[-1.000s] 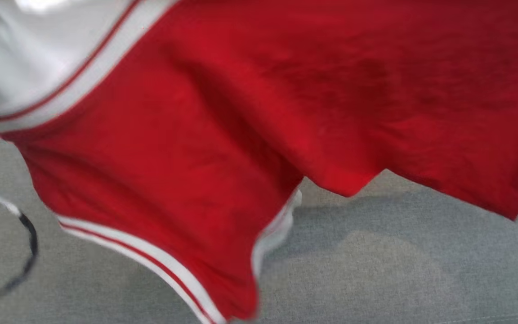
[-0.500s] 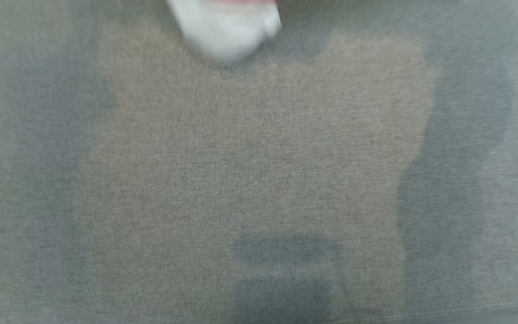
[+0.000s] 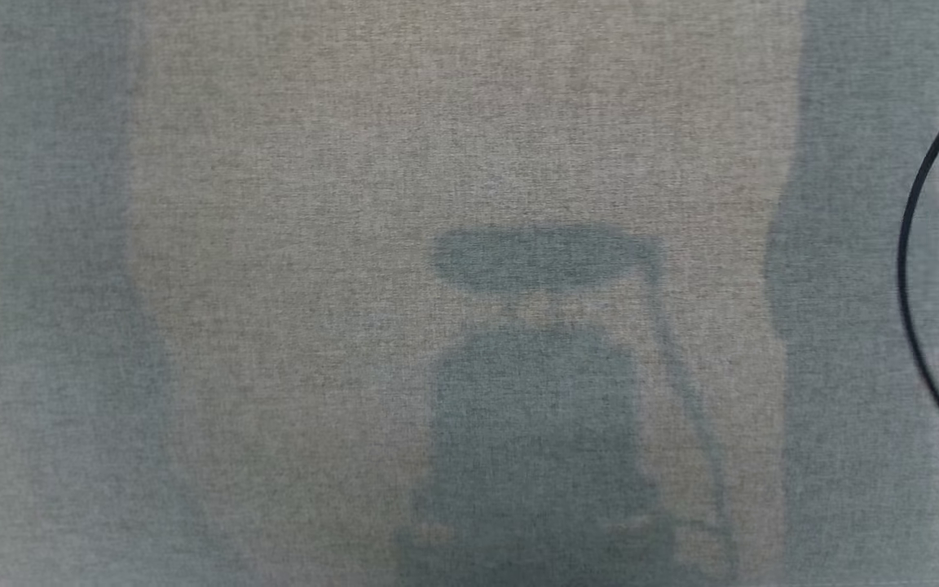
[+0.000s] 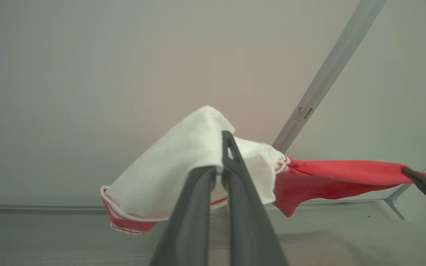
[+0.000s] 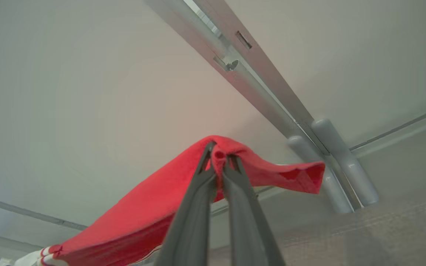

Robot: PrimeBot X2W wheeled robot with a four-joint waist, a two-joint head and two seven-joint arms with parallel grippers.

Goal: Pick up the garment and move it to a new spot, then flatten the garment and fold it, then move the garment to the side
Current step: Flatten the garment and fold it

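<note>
One garment (image 4: 183, 162) hangs stretched between the two grippers, lifted off the grey surface. It is soft knit cloth, part white and part red, with thin red-and-white striped piping along its hems.

In the left wrist view, the left gripper (image 4: 220, 153) has its two long dark fingers pressed together on a peaked fold of the white panel. The red panel runs from there toward 3 o'clock as a taut, creased band. Its far end meets the tip of the right gripper (image 4: 423, 184) at the 4 o'clock edge.

In the right wrist view, the right gripper (image 5: 221, 157) is pinched tight on a bunched ridge of red cloth (image 5: 154, 207). The cloth sags toward 7 o'clock, and a loose corner flaps toward 3 o'clock. One grey metal rail (image 5: 257, 92) slants behind, ending in two rounded pale tubes (image 5: 346, 166).

The head view shows the woven grey-beige surface (image 3: 274, 244) with soft shadows at 6 o'clock. One thin black cable (image 3: 910, 244) curves at the 3 o'clock edge.
</note>
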